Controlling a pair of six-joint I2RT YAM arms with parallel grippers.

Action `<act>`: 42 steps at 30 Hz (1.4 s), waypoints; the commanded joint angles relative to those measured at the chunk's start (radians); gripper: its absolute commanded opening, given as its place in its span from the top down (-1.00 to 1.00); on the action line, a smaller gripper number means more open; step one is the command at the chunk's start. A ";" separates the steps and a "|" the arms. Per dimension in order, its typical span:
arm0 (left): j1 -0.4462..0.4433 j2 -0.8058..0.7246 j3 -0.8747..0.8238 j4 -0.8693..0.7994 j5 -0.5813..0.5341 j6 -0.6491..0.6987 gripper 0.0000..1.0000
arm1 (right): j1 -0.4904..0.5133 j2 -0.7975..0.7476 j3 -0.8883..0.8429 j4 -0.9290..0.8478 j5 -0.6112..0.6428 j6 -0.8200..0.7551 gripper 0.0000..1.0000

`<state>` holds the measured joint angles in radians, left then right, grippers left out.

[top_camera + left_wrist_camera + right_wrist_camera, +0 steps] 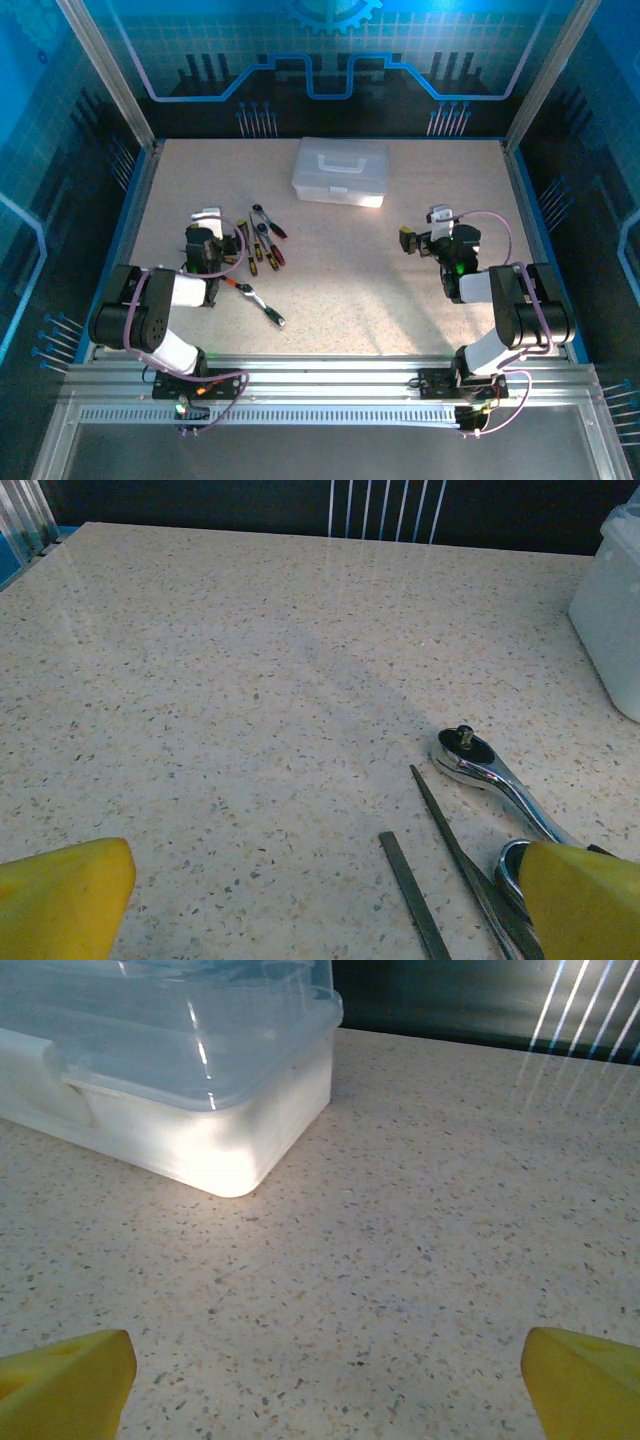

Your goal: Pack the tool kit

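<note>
Packing looks barely begun: the case [340, 171] is sitting shut, screwdrivers [262, 248] and ratchet wrench [490, 770] are lying loose left of it, both jaws hanging released, empty.

The left end effector [325, 905] stands wide open, its 2 yellow fingertips [65, 900] at the lower corners over the speckled bench [220, 680]. A silver ratchet wrench [480, 765] lies at right, its handle passing behind the right fingertip. 2 thin dark shafts [410, 885] lie just beside it. A whitish case [612, 610] sits at the right edge.
</note>
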<state>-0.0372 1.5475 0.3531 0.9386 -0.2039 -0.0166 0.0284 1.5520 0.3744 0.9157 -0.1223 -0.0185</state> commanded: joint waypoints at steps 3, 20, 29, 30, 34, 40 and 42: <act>0.001 0.002 0.015 0.009 -0.043 -0.003 -0.99 | 0.014 -0.010 0.025 -0.028 0.093 -0.001 -0.99; 0.000 -0.395 0.208 -0.520 0.029 -0.022 -0.99 | 0.147 -0.292 0.330 -0.705 0.354 0.038 -0.99; -0.010 -0.500 0.616 -1.235 0.019 -0.570 -0.99 | -0.032 -0.472 0.300 -0.973 0.154 0.677 -0.78; -0.005 -0.494 0.632 -1.255 0.090 -0.540 -0.99 | -0.038 -0.478 0.278 -0.959 0.143 0.690 -0.74; 0.030 -0.481 0.556 -1.138 0.179 -0.676 -0.99 | -0.024 -0.411 0.393 -1.153 0.156 0.615 -0.72; 0.036 -0.217 0.740 -1.099 0.385 -0.599 -0.99 | -0.009 -0.376 0.391 -1.148 0.088 0.596 -0.81; 0.014 -0.091 0.875 -1.175 0.435 -0.560 -0.99 | -0.006 -0.368 0.382 -1.130 0.080 0.582 -0.89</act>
<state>-0.0074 1.3521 1.0832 -0.1822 0.0895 -0.6037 0.0086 1.1740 0.7414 -0.2092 0.0002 0.5613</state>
